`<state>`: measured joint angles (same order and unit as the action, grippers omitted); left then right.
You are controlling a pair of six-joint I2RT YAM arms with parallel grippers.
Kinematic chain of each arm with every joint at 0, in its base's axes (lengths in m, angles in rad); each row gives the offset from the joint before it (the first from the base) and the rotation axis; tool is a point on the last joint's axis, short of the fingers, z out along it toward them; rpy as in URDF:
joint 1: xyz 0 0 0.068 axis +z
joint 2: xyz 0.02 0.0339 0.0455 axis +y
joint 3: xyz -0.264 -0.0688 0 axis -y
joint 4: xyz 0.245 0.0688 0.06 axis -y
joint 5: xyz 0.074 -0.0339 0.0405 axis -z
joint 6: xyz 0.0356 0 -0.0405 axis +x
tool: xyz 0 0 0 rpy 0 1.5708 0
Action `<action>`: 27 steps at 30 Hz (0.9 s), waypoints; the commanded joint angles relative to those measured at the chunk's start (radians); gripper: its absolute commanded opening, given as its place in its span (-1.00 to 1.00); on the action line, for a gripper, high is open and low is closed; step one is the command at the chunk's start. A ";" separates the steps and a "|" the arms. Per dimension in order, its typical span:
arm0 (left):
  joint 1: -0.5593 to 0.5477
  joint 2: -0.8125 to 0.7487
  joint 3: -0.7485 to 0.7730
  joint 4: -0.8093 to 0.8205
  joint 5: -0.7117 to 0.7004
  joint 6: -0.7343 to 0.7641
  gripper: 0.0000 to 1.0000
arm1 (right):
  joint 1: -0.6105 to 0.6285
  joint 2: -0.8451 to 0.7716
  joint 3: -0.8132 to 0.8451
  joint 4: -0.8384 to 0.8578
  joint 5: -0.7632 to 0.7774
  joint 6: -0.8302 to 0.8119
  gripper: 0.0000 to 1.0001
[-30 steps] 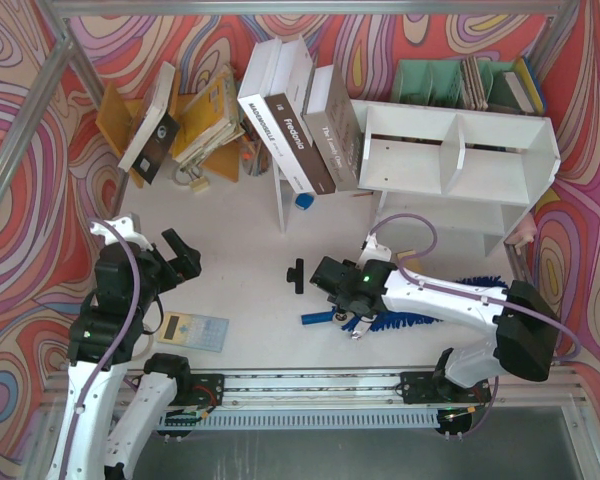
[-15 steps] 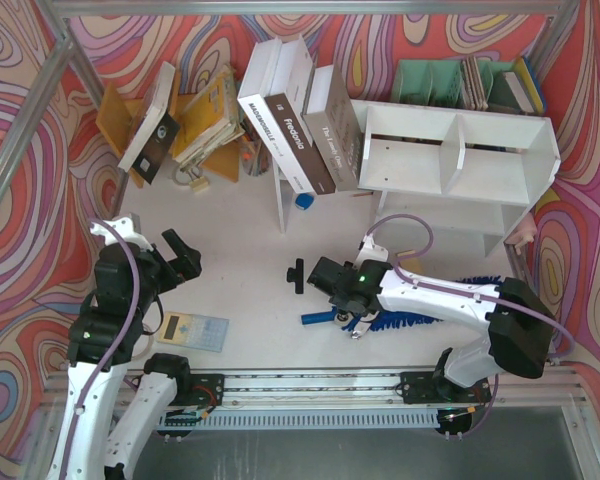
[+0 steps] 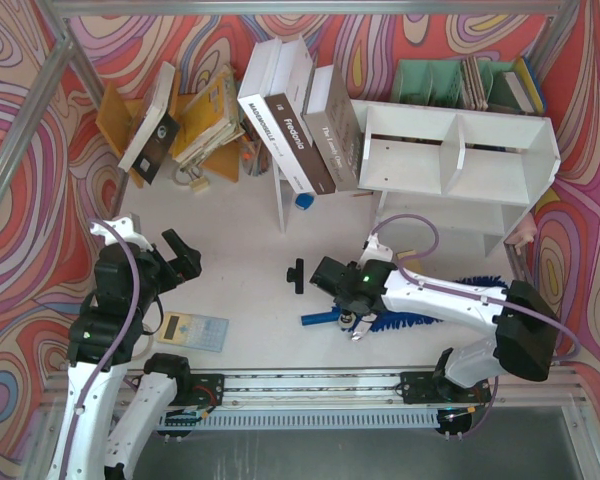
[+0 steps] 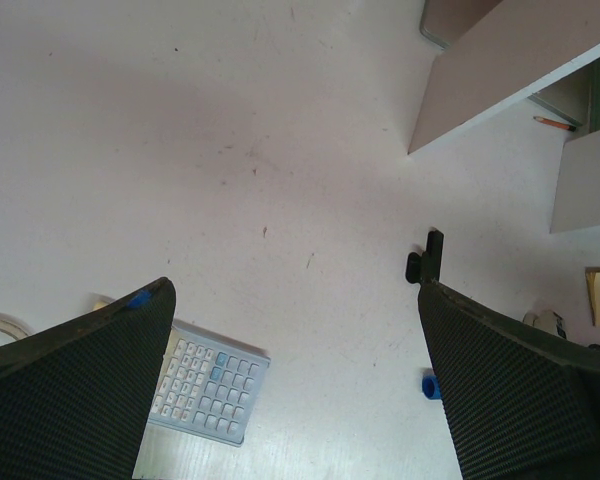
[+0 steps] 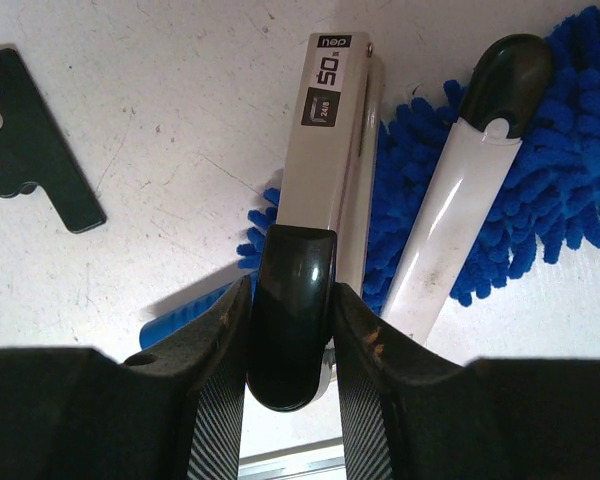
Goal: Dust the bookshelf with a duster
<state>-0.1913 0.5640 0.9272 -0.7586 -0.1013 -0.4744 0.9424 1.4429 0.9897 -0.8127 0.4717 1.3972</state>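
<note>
The white bookshelf (image 3: 458, 150) stands at the back right. The blue fluffy duster (image 3: 412, 322) lies on the table in front of it, with its slim handle (image 3: 318, 317) pointing left. My right gripper (image 3: 352, 322) is over the handle end of the duster. In the right wrist view it (image 5: 290, 340) is shut on the black end of a cream stapler (image 5: 332, 150), which lies across the duster's fluff (image 5: 570, 180) and handle (image 5: 180, 320). My left gripper (image 3: 180, 255) is open and empty at the left (image 4: 295, 290), high above the table.
A second white and black tool (image 5: 460, 200) rests on the duster's fluff. A black flat piece (image 3: 297, 275) lies left of the right gripper. A calculator (image 3: 193, 331) lies near the left arm. A thin white board (image 3: 280, 200) with leaning books stands mid-back, and a green rack (image 3: 435, 80) stands behind the shelf.
The right arm swayed slightly to the left and back, and its gripper stays over the duster's handle end. The left arm has not moved.
</note>
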 commanded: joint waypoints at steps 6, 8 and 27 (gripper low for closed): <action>-0.004 -0.001 -0.019 -0.005 -0.005 0.008 0.97 | 0.006 -0.068 0.033 -0.067 0.070 0.046 -0.59; -0.004 -0.001 -0.019 -0.005 -0.005 0.008 0.97 | 0.006 -0.076 0.033 -0.068 0.080 0.047 -0.63; -0.004 -0.006 -0.018 -0.007 -0.012 0.008 0.97 | 0.006 -0.186 0.000 0.083 0.154 -0.020 -1.00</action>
<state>-0.1909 0.5640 0.9272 -0.7586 -0.1020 -0.4744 0.9424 1.3090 0.9901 -0.8207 0.5499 1.4090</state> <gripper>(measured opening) 0.985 0.377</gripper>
